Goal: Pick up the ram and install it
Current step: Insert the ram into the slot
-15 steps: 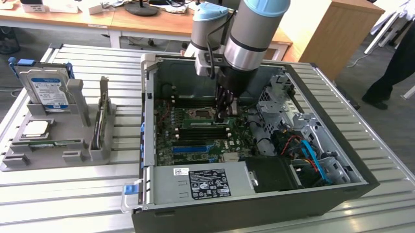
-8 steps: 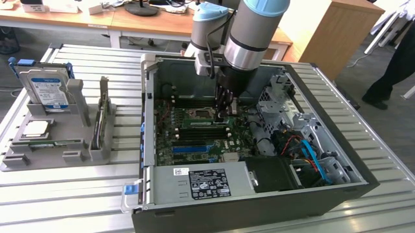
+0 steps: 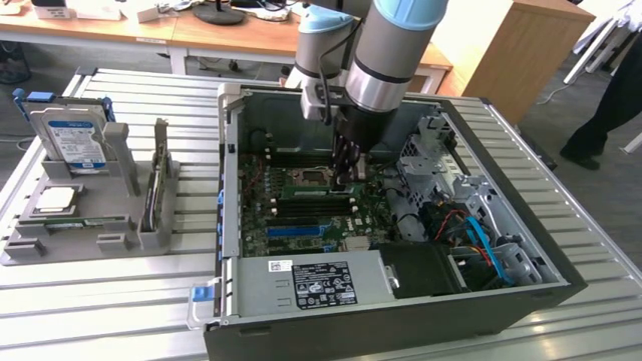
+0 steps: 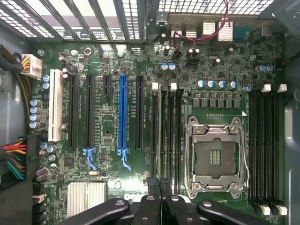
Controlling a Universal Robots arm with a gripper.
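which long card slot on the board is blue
The blue slot flanked by black slots; the rest are black, apart from one white slot.

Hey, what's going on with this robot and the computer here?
A robot arm reaches down into an open computer case. Its gripper, shut, sits over the memory slots beside the empty processor socket. The ram hangs edge-on above those slots, right under the gripper. It is being gripped.
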